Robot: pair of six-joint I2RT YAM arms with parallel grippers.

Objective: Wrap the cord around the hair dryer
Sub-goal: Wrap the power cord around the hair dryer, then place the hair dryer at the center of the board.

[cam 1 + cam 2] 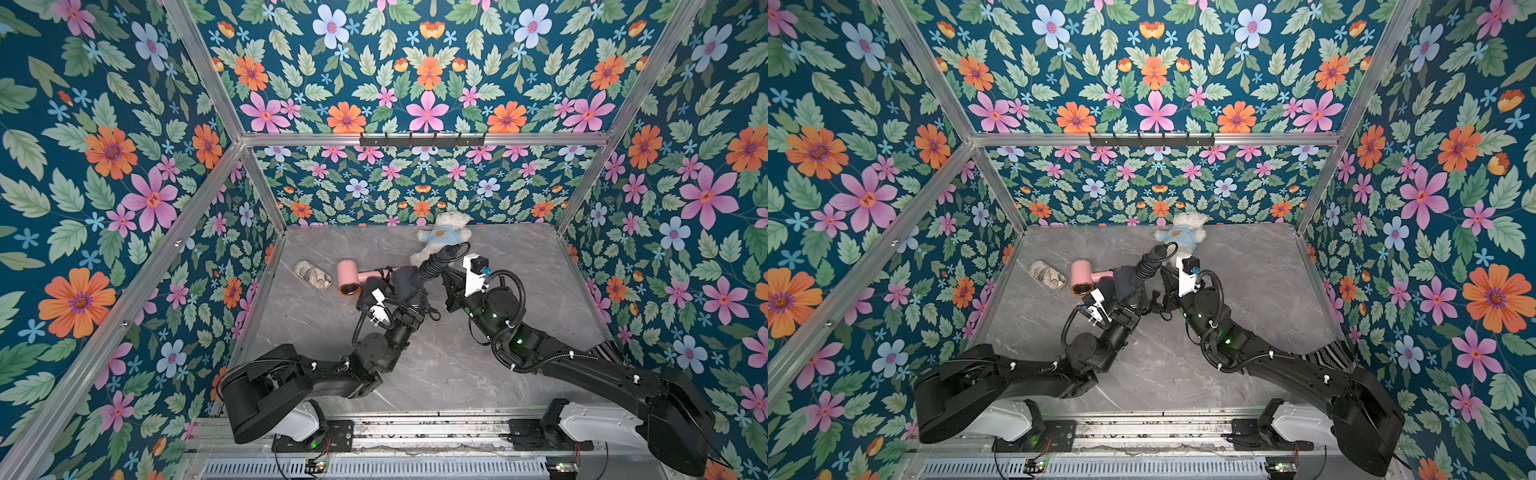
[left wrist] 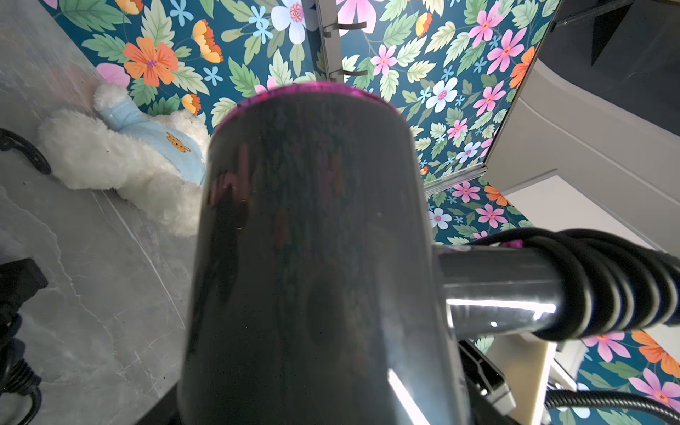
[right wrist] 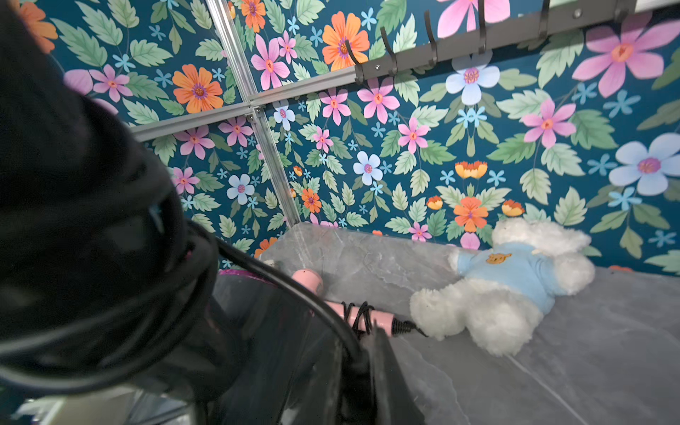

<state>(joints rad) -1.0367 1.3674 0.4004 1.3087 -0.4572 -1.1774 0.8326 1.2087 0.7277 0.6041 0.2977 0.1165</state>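
Black cord (image 1: 432,262) around raised hair dryer (image 1: 405,283)

Left tool (image 1: 413,301) jaws: hidden from you behind dark hair dryer (image 2: 312,239).
Right tool (image 1: 448,279): visible in your wrist view beside blurred cord (image 3: 121,235) coils.

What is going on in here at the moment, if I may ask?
The left pincer holds a dark hair dryer up by its barrel. Black cord already coils several times around its handle, and the right pincer grips the loose stretch. A pink hair dryer, a white teddy bear and a patterned pouch lie on the table.
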